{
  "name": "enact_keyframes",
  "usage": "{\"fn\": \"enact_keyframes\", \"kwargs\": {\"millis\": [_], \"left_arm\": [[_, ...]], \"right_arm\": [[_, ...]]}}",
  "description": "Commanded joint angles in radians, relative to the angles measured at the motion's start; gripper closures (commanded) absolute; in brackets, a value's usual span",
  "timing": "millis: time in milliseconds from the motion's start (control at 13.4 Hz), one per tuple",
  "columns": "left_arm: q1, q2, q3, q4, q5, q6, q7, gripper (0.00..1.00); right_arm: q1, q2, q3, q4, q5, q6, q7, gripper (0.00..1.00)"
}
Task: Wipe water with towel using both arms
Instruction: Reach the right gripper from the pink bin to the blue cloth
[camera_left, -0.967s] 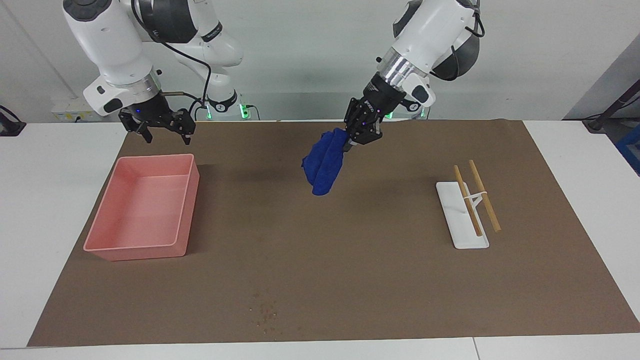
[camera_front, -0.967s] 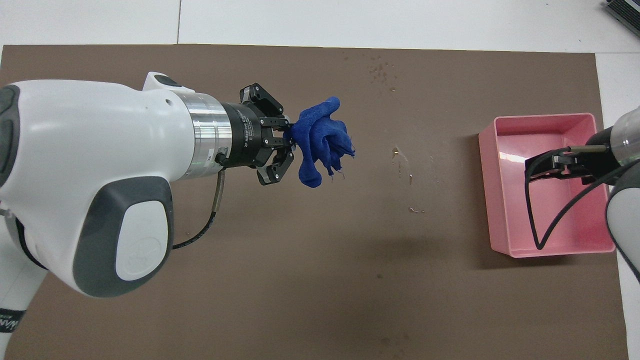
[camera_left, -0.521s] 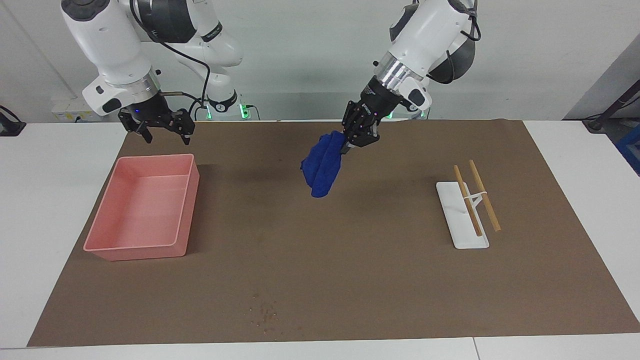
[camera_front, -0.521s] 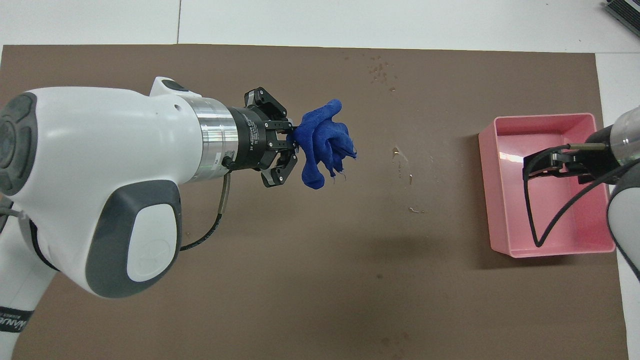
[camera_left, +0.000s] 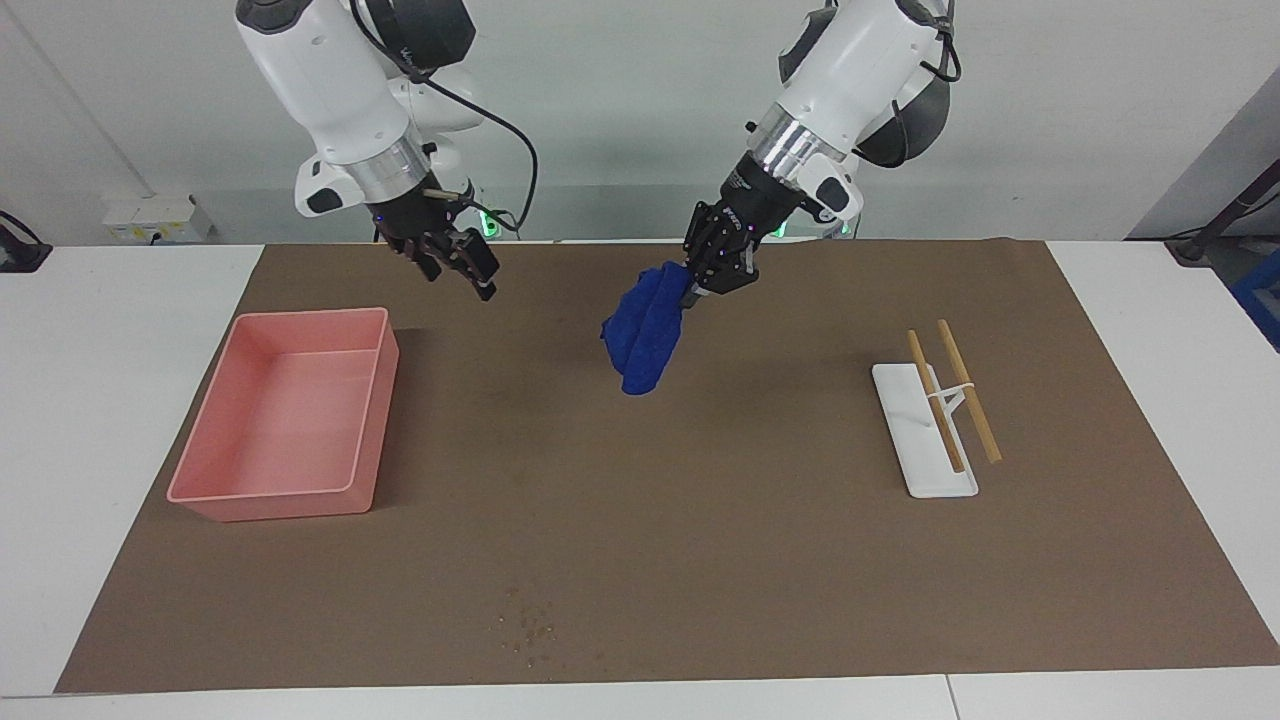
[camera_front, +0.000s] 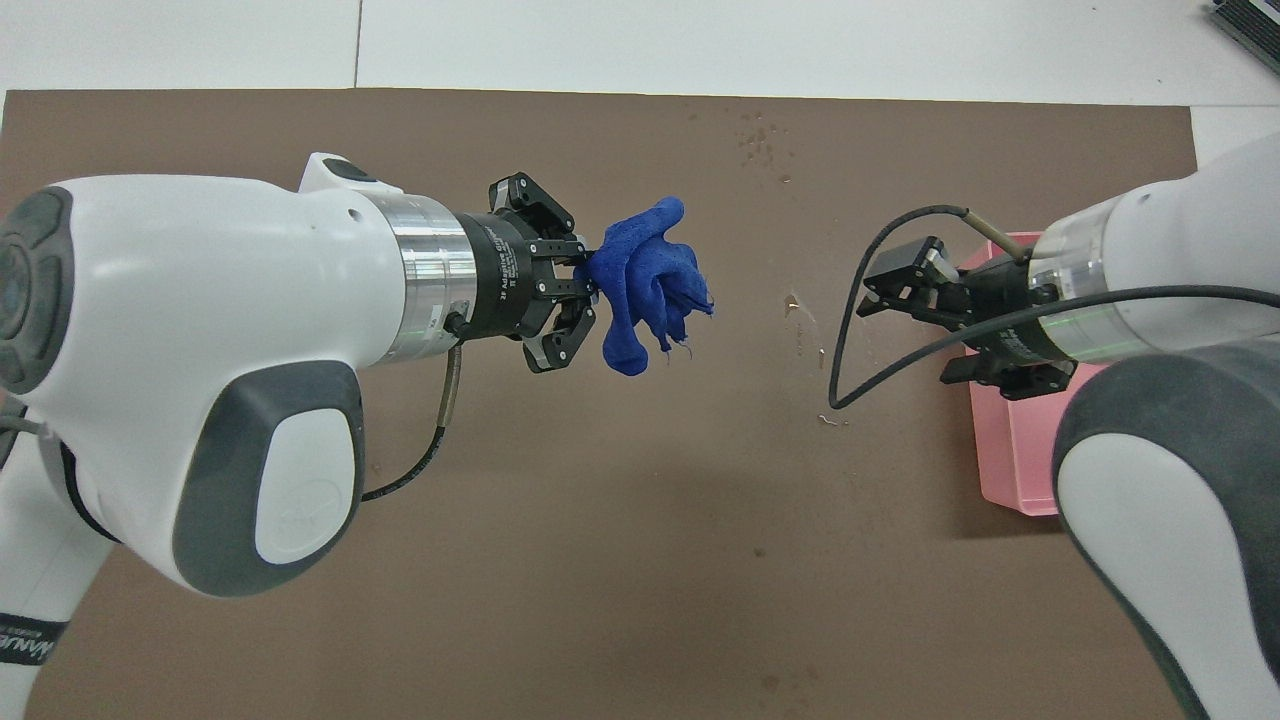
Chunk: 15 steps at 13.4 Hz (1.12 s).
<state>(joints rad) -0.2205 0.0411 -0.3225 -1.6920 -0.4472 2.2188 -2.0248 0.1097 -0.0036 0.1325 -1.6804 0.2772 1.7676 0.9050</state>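
Note:
The royal-blue towel (camera_left: 645, 330) hangs bunched from my left gripper (camera_left: 703, 277), which is shut on its top edge and holds it in the air over the middle of the brown mat. In the overhead view the towel (camera_front: 645, 285) sticks out from the left gripper (camera_front: 583, 292). My right gripper (camera_left: 465, 270) is open and empty, up in the air over the mat beside the pink bin, a gap away from the towel; it also shows in the overhead view (camera_front: 905, 305). Water droplets (camera_left: 530, 625) lie on the mat far from the robots, also seen from overhead (camera_front: 760, 140).
A pink bin (camera_left: 350, 490) stands at the right arm's end of the mat, partly covered by the right arm in the overhead view (camera_front: 1010, 470). A white tray (camera_left: 898, 395) with two wooden sticks lies toward the left arm's end. More small droplets (camera_front: 800, 310) dot the mat's middle.
My right arm has swung from over the bin's near end toward the table's middle, closer to the towel. The left gripper with the towel has stayed almost still.

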Motion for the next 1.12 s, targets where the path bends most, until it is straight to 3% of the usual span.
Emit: {"fn": "enact_keyframes", "kwargs": {"millis": [0,149,372,818,893,967,1041], "left_arm": [[-0.034,-0.012,0.011,-0.017,-0.018,0.05,-0.029,1.0],[-0.054,-0.012,0.011,-0.018,-0.018,0.065,-0.046,1.0],[-0.086,-0.01,0.011,-0.017,-0.018,0.079,-0.067,1.0],[-0.147,-0.01,0.011,-0.02,-0.016,0.116,-0.081,1.0],[-0.149,-0.01,0.011,-0.017,-0.016,0.119,-0.083,1.0],[-0.149,-0.009,0.011,-0.015,-0.016,0.128,-0.083,1.0],[-0.151,-0.007,0.011,-0.017,-0.016,0.142,-0.083,1.0]], "right_arm": [[0.024,0.03,-0.001,0.01,0.118,0.09,0.244,0.04],[0.045,0.066,0.001,0.031,0.193,0.182,0.426,0.04],[0.093,0.091,-0.001,0.036,0.232,0.252,0.547,0.04],[0.122,0.166,0.001,0.09,0.295,0.316,0.609,0.04],[0.122,0.166,-0.001,0.088,0.293,0.302,0.611,0.1],[0.122,0.166,-0.001,0.082,0.292,0.3,0.609,0.34],[0.122,0.166,0.001,0.077,0.292,0.297,0.609,0.71]]}}
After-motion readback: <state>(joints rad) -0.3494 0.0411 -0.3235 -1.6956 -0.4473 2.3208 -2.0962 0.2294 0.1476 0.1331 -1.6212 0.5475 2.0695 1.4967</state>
